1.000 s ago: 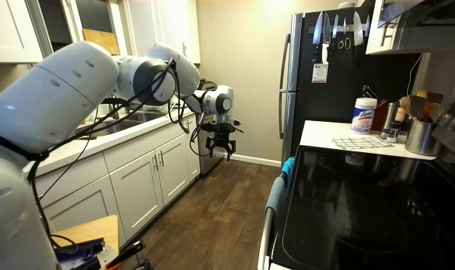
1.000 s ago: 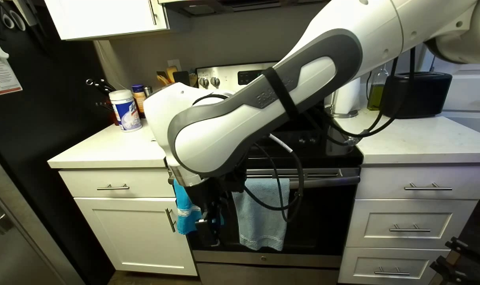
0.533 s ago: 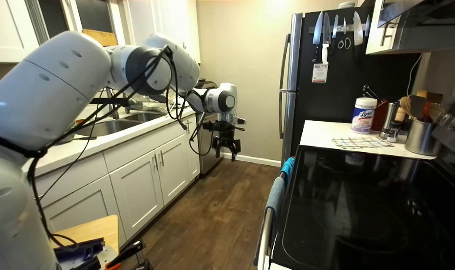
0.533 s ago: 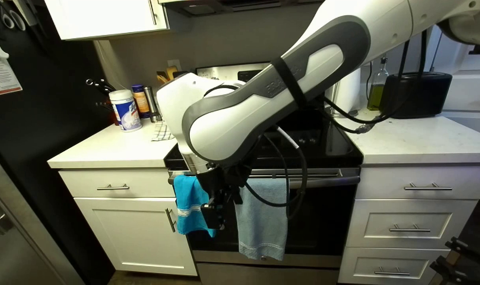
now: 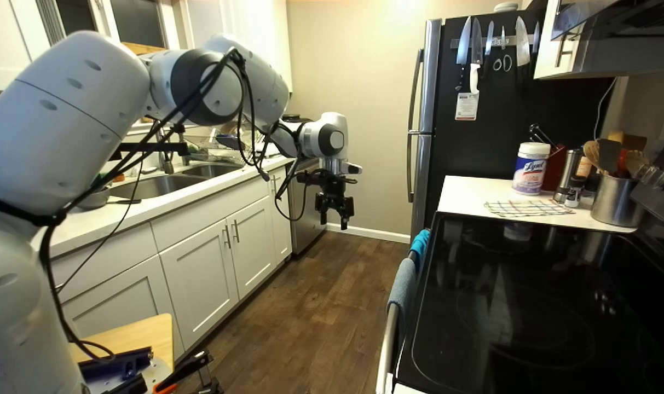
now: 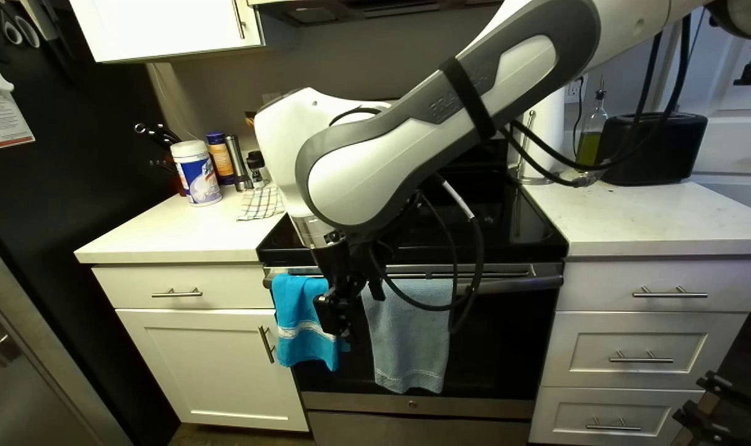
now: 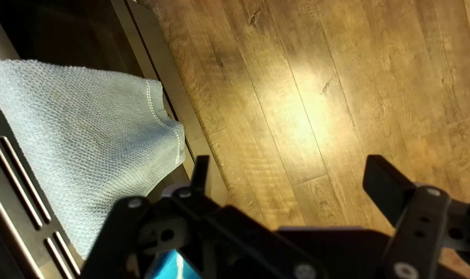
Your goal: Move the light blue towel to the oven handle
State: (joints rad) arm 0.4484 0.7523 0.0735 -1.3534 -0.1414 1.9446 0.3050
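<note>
The light blue towel (image 6: pixel 412 344) hangs over the oven handle (image 6: pixel 520 284), so I judge placing done. My tool (image 7: pixel 288 169) hovers in front of that handle, jaws apart, empty; next I should back away.

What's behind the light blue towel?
Behind the light blue towel is the black oven door, showing on both sides. The towel hangs over the oven handle, covering part of that too. I can't see the bit of door right behind it.

In the wrist view, bright blue towel (image 7: pixel 171 268) partly behind the blurred claw (image 7: pixel 287 172), cut off below
</note>
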